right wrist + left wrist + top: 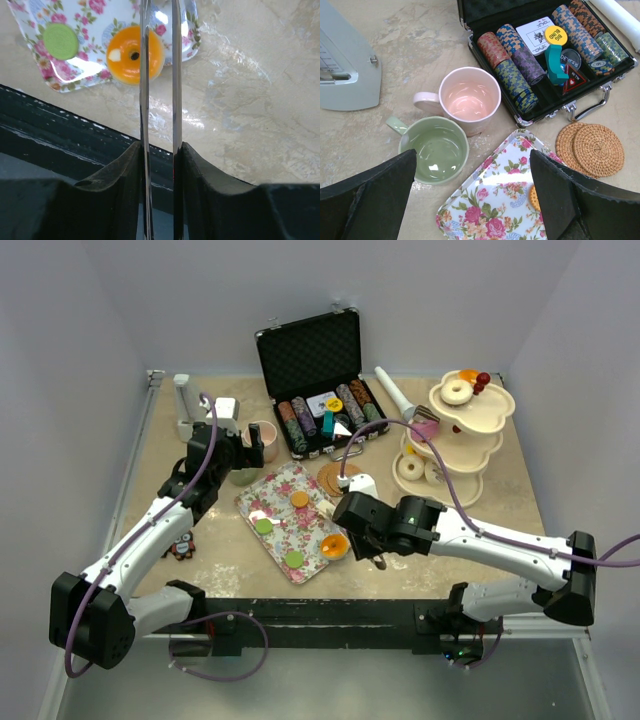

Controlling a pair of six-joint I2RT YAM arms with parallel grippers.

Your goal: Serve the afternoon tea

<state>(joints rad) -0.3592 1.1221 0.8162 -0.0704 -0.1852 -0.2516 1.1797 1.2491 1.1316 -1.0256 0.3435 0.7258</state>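
Steel tongs (144, 100), thin blades, in right gripper (160, 147).

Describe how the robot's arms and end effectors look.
The left arm and right arm share white tubular links, black joints and looping purple cables. A green light glows on the right one. The left end effector and right end effector have black wedge fingers.

"BIG BLIND" on a yellow button (556, 35), "DEALER" on a dark disc (571, 57)
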